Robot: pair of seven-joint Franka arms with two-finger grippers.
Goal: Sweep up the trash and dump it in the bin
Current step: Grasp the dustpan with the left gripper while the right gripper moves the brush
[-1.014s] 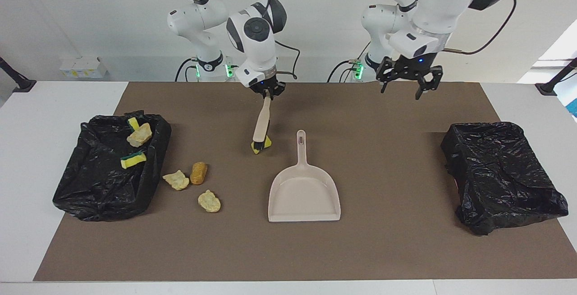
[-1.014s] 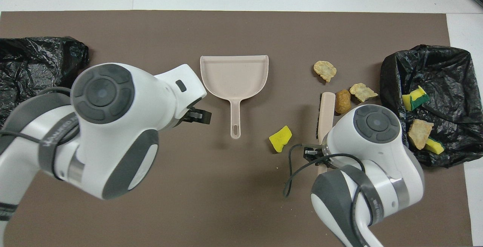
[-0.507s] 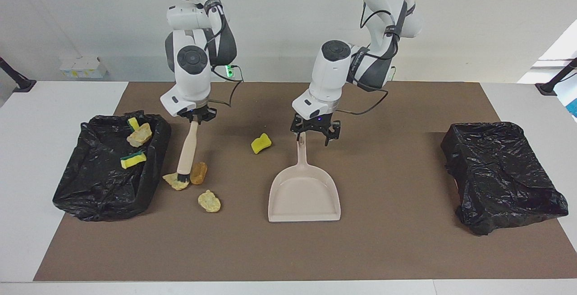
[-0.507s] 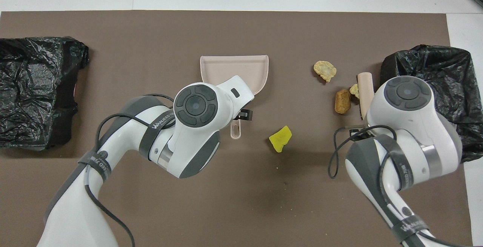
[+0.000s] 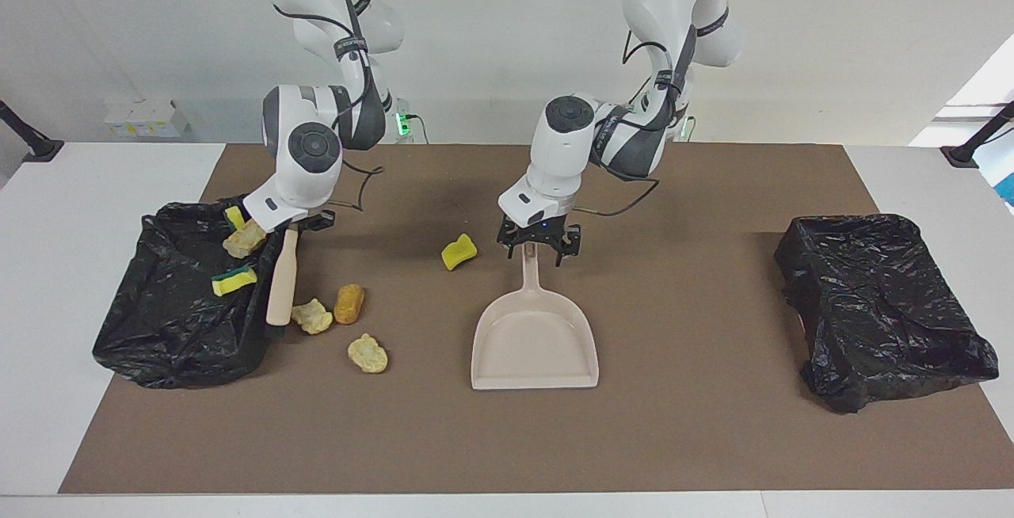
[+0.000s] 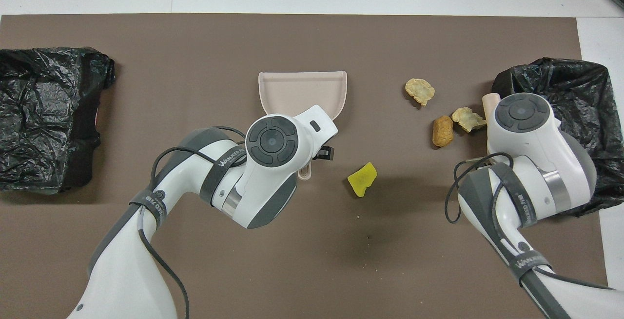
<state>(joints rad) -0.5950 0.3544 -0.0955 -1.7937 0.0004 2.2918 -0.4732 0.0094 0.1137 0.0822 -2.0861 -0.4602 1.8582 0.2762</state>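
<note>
Trash is lying in 2 groups. 3 bits (image 5: 238, 253) are already resting in the black bin (image 5: 158, 328) at the right arm's end of the table: 2 yellow sponge pieces and 1 beige chunk. 4 bits are staying on the brown mat (image 5: 673, 439): a beige chunk (image 5: 310, 316), an orange-brown lump (image 5: 348, 303), a second beige chunk (image 5: 367, 353) and a yellow sponge piece (image 5: 459, 252).

The right gripper (image 5: 301, 222) is pinching the top of the beige brush (image 5: 281, 280). In the facing view the brush is hanging nearly upright, its long axis running from 12 to 6 o'clock, its lower end just beside the bin wall. From that end the first beige chunk is lying at about 3 o'clock, the orange-brown lump just past it, and the dustpan (image 5: 535, 344) well apart in the same direction. So a sweep would probably have to go toward 3 o'clock, and the right arm is the nearer one.

The left gripper (image 5: 537, 249) is spread over the dustpan handle (image 5: 529, 272), not yet closed on it. The sponge piece is lying at 9 o'clock from it, near.

A second black bag (image 5: 879, 304) is sitting at the left arm's end. A white wall is standing at 12 o'clock.
</note>
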